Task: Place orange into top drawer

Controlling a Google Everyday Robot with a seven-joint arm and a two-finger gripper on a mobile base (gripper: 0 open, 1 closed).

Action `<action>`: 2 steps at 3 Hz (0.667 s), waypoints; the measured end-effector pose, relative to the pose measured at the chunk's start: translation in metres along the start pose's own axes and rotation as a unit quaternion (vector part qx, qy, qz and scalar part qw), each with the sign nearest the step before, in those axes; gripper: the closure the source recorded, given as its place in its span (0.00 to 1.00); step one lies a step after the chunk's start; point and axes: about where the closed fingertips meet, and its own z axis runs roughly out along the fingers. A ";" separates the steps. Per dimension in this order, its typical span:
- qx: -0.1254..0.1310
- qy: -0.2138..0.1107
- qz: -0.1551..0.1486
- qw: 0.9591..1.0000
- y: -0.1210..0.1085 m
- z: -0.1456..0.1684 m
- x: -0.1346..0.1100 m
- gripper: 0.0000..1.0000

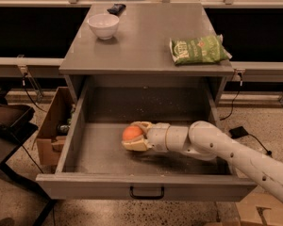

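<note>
Top drawer (pixel 100 149) is pulled fully open toward the near side, with a grey speckled floor and a small black handle (pixel 146 192) centred on the front panel. The white arm (pixel 228 150) comes in from the near right, crosses over the drawer's right wall and reaches left, low inside the drawer. The tool (pixel 130 137) is in the middle of the drawer, slightly left of centre and closer to the front panel than to the back wall.

The tool is opening around the orange (pixel 131 132), with one tan finger on its far side and one on its near side. The orange sits inside the drawer, low over the floor; cannot tell whether it touches the floor. It is well apart from both side walls.

On the counter (pixel 146 34) above are:
- a white bowl (pixel 103 25), upright, at the far left
- a green snack bag (pixel 198 49), lying flat by the right edge
- a small dark object (pixel 116 7) at the far edge just behind the bowl, too dim to identify

A cardboard box (pixel 48 128) stands on the floor just beside the drawer's left wall.
</note>
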 end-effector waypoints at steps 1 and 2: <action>0.000 0.000 0.000 1.000 0.000 0.000 0.000 0.32; 0.000 0.000 0.000 1.000 0.000 0.000 0.000 0.07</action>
